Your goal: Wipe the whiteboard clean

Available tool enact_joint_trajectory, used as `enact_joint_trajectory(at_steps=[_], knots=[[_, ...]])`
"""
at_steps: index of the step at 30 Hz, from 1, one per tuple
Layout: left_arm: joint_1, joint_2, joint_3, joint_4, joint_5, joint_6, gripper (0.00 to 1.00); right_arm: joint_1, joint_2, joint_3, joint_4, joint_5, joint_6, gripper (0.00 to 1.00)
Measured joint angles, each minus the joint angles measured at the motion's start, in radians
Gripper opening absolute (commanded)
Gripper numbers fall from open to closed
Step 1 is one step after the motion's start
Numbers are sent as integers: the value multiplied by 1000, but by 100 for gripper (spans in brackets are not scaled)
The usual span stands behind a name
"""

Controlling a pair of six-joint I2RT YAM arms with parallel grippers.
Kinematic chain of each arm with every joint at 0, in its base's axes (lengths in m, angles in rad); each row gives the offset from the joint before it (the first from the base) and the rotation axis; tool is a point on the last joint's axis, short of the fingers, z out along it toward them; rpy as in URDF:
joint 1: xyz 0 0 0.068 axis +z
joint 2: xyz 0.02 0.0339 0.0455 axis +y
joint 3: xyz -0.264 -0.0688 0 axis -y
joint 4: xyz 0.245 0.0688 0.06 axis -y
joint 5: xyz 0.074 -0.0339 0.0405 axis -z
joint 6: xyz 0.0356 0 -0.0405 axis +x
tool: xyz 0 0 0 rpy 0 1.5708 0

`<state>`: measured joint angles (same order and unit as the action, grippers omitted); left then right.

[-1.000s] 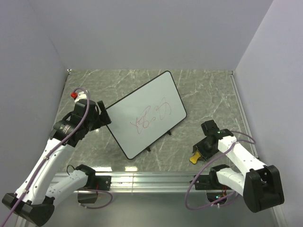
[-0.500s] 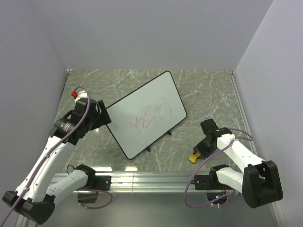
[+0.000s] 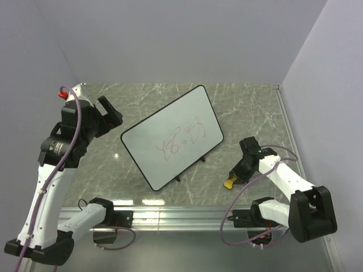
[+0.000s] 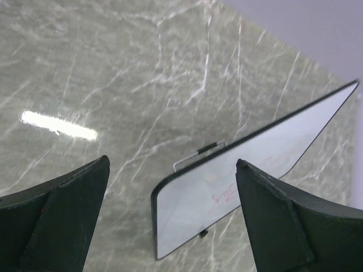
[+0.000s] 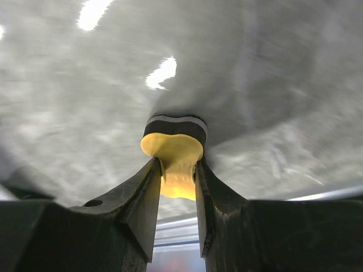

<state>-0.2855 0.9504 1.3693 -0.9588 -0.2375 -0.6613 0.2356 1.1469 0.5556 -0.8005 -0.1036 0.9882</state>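
The whiteboard lies slanted mid-table, white with a thin black rim and red scribbles near its middle. It also shows in the left wrist view, tilted on its stand feet. My left gripper is open and raised above the table, left of the board's left corner and clear of it. My right gripper is shut on the yellow eraser, near the table's front right. In the right wrist view the fingers pinch the eraser at its narrow waist.
Grey marble tabletop with a metal rail along the front edge. Grey walls stand close on the left, back and right. A wire stand foot sticks out behind the board.
My left gripper has moved away from the board's left corner and lifted up and to the left. My right gripper has shifted slightly left with the eraser.
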Motion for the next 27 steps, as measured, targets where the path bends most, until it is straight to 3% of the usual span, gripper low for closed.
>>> enact_joint_trajectory(at_steps=[4,11,17,27], knots=[[94,3,6,48,92,20,99,0,0,102,28,-31,-14,0],[142,108,-3,213,353,84,94,0,-1,338,76,-111,-38,0],[111,386,159,292,547,167,94,0,-15,403,71,-153,-68,0],[28,635,229,297,720,254,74,0,-103,404,51,-213,-121,0]])
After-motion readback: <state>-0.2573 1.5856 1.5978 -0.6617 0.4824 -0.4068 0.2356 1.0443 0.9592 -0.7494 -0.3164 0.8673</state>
